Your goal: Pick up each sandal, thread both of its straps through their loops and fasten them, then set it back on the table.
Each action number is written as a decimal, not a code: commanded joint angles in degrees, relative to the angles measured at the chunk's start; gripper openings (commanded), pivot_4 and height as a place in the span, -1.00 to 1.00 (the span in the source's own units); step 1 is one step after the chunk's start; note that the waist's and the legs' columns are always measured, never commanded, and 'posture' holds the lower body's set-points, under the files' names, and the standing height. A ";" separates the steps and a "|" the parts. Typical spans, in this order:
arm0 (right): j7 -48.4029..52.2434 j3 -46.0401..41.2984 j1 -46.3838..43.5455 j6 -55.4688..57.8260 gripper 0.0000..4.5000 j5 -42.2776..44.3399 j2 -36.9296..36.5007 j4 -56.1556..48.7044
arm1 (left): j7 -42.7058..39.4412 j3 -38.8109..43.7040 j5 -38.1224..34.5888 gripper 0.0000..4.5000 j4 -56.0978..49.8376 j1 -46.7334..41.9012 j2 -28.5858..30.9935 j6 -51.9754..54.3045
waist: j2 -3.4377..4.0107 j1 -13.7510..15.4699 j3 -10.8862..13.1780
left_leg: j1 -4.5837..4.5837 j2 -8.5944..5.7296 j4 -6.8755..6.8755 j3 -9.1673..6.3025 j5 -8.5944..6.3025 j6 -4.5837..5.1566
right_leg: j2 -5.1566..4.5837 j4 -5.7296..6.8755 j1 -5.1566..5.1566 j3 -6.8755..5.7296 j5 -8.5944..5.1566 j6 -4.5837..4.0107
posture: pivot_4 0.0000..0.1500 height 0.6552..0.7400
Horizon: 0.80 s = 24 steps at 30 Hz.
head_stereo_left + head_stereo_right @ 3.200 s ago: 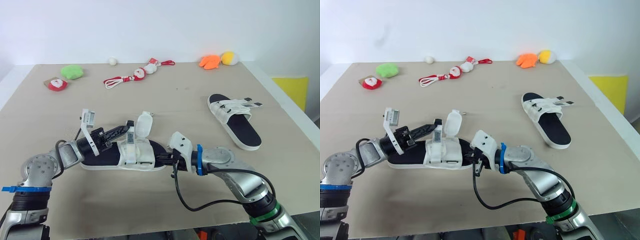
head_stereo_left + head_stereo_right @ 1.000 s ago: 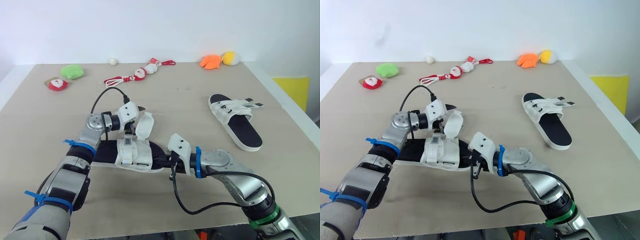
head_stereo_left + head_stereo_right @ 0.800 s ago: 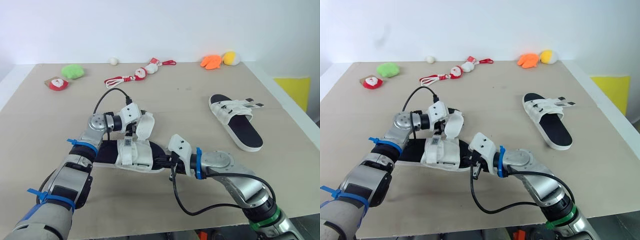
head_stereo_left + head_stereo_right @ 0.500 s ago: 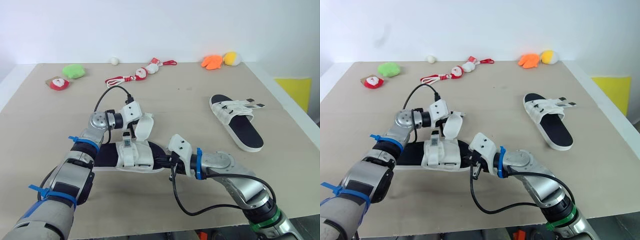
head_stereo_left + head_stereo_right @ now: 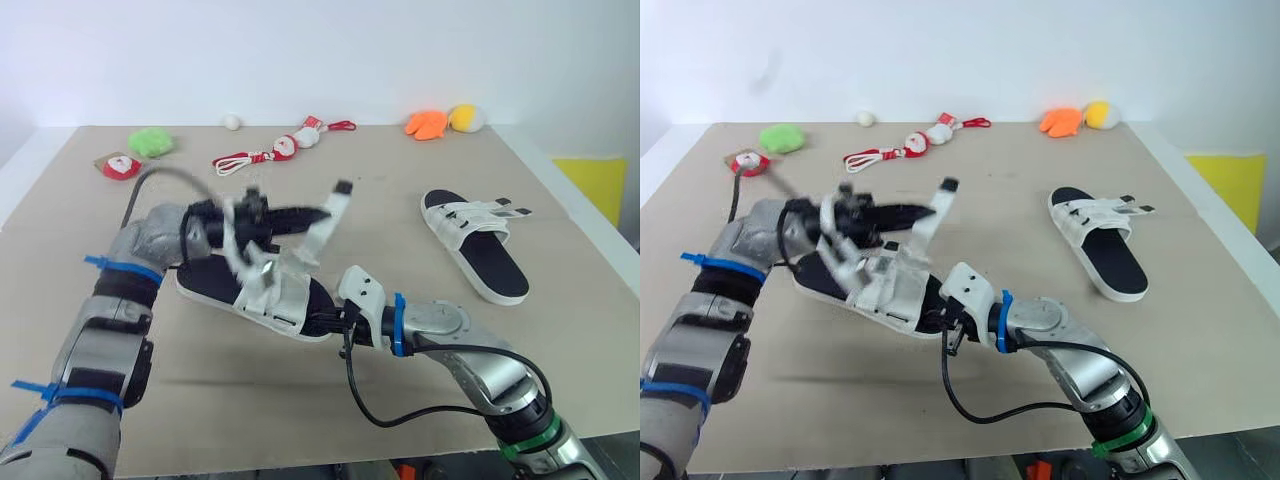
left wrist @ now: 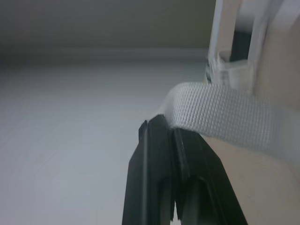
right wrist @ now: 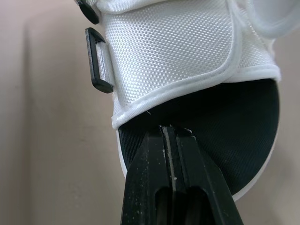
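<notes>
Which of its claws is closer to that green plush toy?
Left. The left gripper, pinching the sandal's strap mid-table, is nearer the green plush toy; the right gripper clamps the sandal's near end, closer to the robot.

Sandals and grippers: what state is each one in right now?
near sandal: tilted, one end clamped.
strap: unfastened, pulled up.
far sandal: flat on the table, untouched.
left gripper: shut on the strap.
right gripper: shut on the near sandal.
</notes>
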 commanded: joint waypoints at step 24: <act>4.68 3.86 -2.49 -1.89 -1.00 -1.08 -1.75 6.53 | 22.37 4.09 7.33 1.00 -19.40 15.88 8.00 7.86 | 0.01 0.76 -0.03 | 0.05 -0.04 0.18 0.14 0.07 0.00 | -0.11 -0.01 0.14 0.03 0.17 0.18 | 1.00 1.00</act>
